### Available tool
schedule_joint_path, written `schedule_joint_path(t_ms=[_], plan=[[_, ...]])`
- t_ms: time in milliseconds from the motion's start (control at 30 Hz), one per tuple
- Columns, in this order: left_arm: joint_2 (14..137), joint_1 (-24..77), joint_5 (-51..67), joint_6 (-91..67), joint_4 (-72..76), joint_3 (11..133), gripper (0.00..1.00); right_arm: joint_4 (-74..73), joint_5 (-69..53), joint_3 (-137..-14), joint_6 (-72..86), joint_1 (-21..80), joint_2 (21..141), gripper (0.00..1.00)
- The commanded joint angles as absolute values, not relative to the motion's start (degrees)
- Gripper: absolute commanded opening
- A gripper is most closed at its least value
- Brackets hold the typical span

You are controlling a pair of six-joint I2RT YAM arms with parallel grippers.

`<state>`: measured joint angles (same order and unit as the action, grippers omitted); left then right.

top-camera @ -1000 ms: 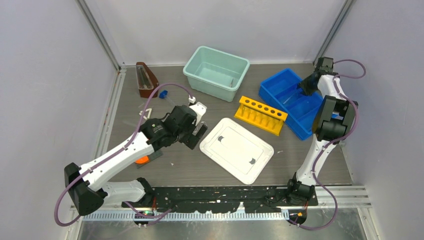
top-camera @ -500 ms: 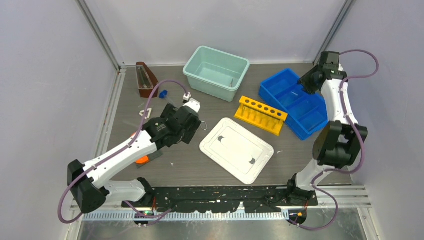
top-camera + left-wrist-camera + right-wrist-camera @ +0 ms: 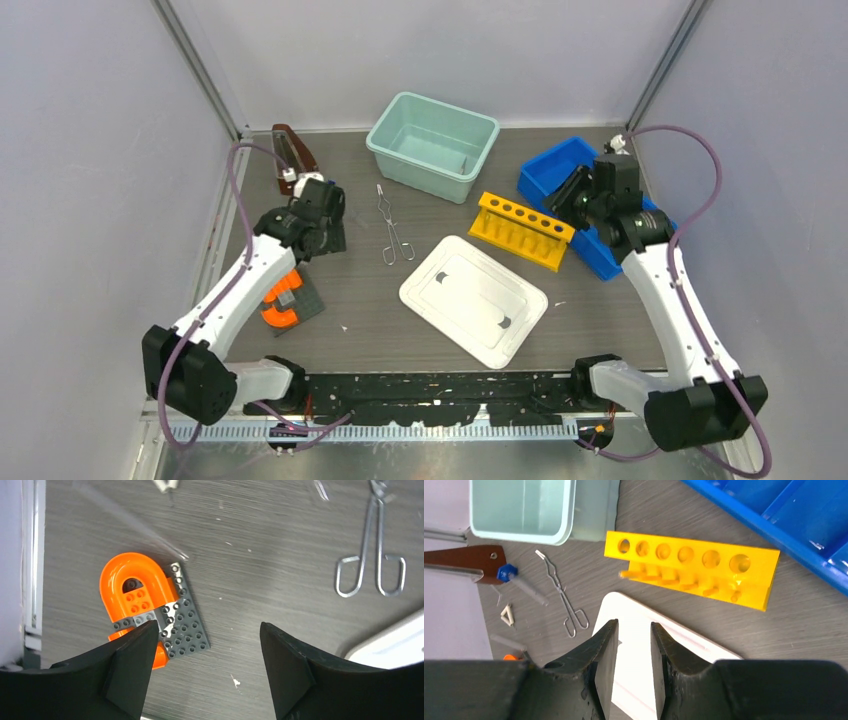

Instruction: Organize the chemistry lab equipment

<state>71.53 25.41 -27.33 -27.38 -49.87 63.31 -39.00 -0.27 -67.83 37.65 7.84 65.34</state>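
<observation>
— Which way do the wire tongs (image 3: 392, 228) lie?
— Flat on the table between the left gripper (image 3: 206, 630) and the white lid (image 3: 470, 300). Their long axis runs front to back, tips toward the teal bin (image 3: 425, 172), loops toward the arm bases.
— And the grippers?
— The left one gapes wide and is empty. The right gripper (image 3: 634, 625) shows a narrow gap with nothing in it.
— Anything hard to see?
— From above, the left gripper hides the blue knob (image 3: 506, 572) and white triangle (image 3: 506, 615). The glass rod (image 3: 529, 592) is only a faint streak.
</observation>
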Motion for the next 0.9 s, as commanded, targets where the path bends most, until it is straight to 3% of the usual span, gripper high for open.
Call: schedule_joint_path(t_ms=[0, 233, 300, 400, 567, 867], plan=[[72.3, 19.8, -26.4, -36.4, -48.9, 65.1, 0.75, -35.1, -3.8, -63.8, 38.8, 8.5, 58.5, 0.36], [77.6, 10.5, -29.0, -36.9, -46.0, 71.3, 0.66, -35.0, -6.8, -60.8, 38.7, 8.5, 53.1, 0.35], [79.7, 8.3, -26.9, -30.3, -42.7, 73.6, 0.74, -35.4, -7.8, -60.8, 38.4, 8.5, 52.3, 0.35], [83.9, 5.5, -27.8, -26.5, -42.5, 77.1, 0.75, -36.0, -8.8, -60.7, 37.8, 8.5, 50.9, 0.35], [90.8, -1.6, -15.3, -23.7, -39.1, 80.4, 0.72, -35.8, -9.8, -60.3, 37.0, 8.5, 49.2, 0.36], [102.3, -9.1, -4.5, -18.7, -30.5, 85.0, 0.67, -37.1, -10.8, -62.2, 36.2, 8.5, 49.0, 0.36]])
